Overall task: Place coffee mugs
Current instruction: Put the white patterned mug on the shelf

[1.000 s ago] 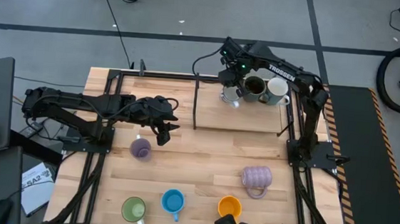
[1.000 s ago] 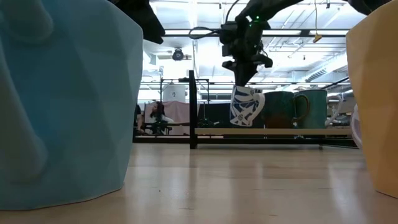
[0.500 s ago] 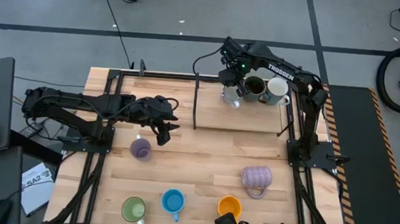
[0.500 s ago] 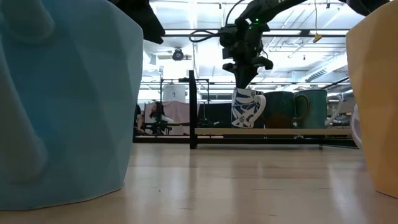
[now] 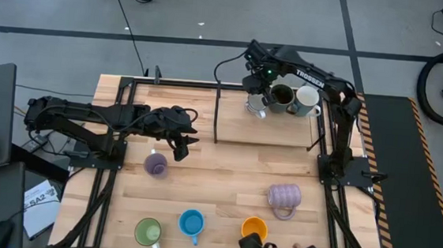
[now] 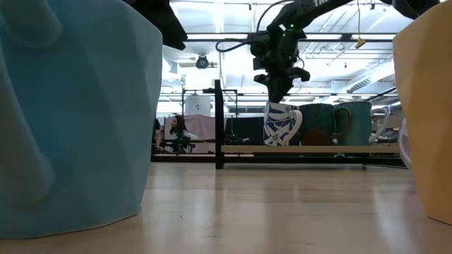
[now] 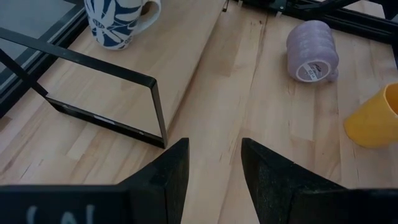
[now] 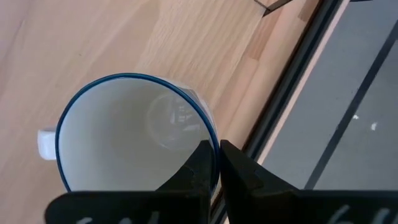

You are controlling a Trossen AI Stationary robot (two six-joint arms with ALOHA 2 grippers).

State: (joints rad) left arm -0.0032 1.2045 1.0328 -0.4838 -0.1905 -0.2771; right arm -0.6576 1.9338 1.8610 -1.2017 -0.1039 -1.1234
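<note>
On the raised board point(image 5: 273, 126) stand three mugs point(image 5: 280, 98).

Two dark, matte black jointed arms are fitted. White "TROSSEN" lettering is printed on the right arm's link point(image 5: 314, 77). A green indicator light point(image 5: 271, 63) and black cabling are seen near its wrist.

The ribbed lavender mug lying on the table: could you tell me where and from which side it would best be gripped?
The ribbed lavender mug lies on its side, base facing the left gripper. Its mouth is hidden, so a rim pinch looks awkward. I would probably come straight down from above and close the fingers across the ribbed body, clear of the handle; the ribs should help the hold.
</note>
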